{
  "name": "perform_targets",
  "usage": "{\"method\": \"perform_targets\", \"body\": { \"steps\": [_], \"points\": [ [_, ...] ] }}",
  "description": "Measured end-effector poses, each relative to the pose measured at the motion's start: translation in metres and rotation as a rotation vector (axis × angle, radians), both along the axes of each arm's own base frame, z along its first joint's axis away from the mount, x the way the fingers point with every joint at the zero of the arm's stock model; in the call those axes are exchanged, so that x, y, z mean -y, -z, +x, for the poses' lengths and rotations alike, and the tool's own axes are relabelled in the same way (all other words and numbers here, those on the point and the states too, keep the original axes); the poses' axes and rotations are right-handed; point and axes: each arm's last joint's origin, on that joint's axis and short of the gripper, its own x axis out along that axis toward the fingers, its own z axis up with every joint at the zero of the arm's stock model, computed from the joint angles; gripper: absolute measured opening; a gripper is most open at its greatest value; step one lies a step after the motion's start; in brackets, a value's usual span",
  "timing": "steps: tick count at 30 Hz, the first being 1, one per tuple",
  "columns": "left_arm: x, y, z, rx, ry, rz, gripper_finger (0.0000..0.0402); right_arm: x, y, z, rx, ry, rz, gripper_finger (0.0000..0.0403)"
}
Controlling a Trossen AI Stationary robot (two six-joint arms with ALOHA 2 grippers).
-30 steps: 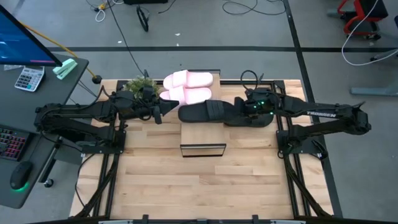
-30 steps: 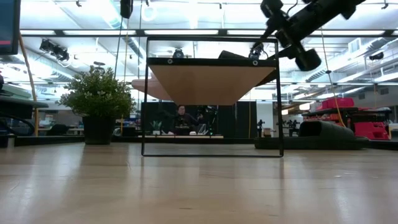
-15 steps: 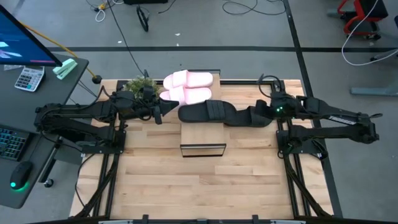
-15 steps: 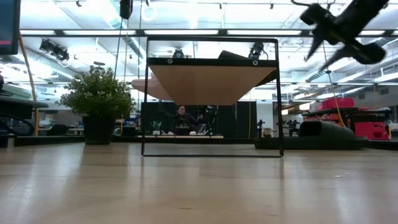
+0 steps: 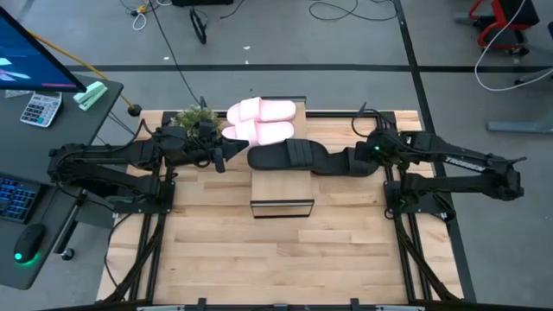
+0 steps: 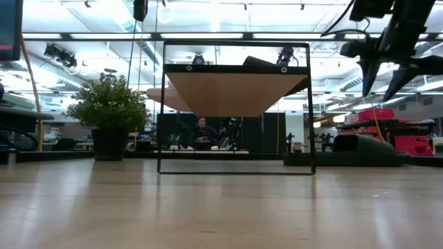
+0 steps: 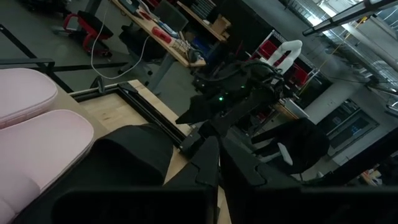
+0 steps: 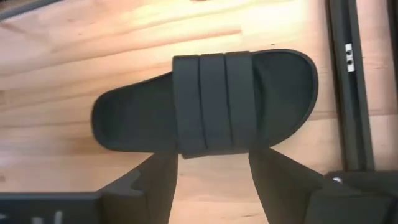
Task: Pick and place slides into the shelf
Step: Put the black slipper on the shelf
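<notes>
The left gripper (image 5: 219,159) is seen closed and empty at the shelf's left end, beside the pale pink foam slides (image 5: 261,121) on the light wood-grain shelf (image 5: 281,185). One matte black foam slide (image 5: 285,155) is laid across the plank. The other black slide (image 8: 208,102) lies on the slatted table (image 5: 259,259), its long axis crosswise beneath the open right gripper (image 8: 211,171). Clear table surrounds it, a black frame rail nearby.

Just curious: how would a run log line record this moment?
right gripper: open above black slide on table | left gripper: shut, beside shelf | pink slides: shelved
</notes>
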Motion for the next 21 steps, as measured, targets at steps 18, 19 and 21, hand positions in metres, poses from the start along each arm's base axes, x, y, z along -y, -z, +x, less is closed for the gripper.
{"method": "perform_targets", "body": {
  "steps": [18, 19, 21],
  "points": [
    [0.0, 0.0, 0.0, -0.001, 0.0, 0.001, 0.0021, 0.05, 0.016, -0.007, -0.105, -0.02, 0.13, 0.0222],
    [0.0, 0.0, 0.0, -0.001, 0.0, 0.001, 0.0021, 0.053, 0.017, -0.008, -0.105, -0.025, 0.141, 0.0222],
    [0.0, 0.0, 0.0, -0.002, 0.0, 0.001, 0.0022, 0.058, 0.019, -0.008, -0.099, -0.037, 0.159, 0.0222]
  ]
}}
